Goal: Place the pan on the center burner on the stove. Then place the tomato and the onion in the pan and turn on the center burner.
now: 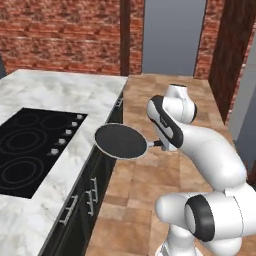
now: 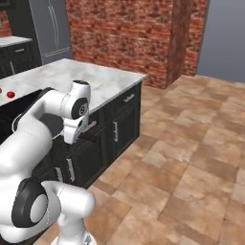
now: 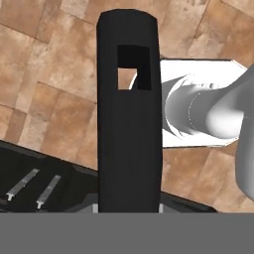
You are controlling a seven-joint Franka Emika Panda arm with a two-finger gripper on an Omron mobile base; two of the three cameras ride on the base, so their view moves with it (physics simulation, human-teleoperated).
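Carrying the pan [image 1: 121,141] by its handle [image 3: 129,124], the gripper [image 1: 161,144] is clamped tight on it, holding it just off the counter's [image 1: 60,90] front edge; nothing sits on the stove [image 1: 30,145], tomato [image 2: 10,94] waiting

The pan [image 1: 121,141] looks matt dark grey inside with a lighter metal rim, and its handle [image 3: 129,114] is smooth matt black. The stove [image 1: 30,145] is flat black glass set in a polished, veined marble counter [image 1: 65,90]. The floor [image 2: 191,158] is matt brown stone tile, the wall [image 1: 60,35] rough red brick.
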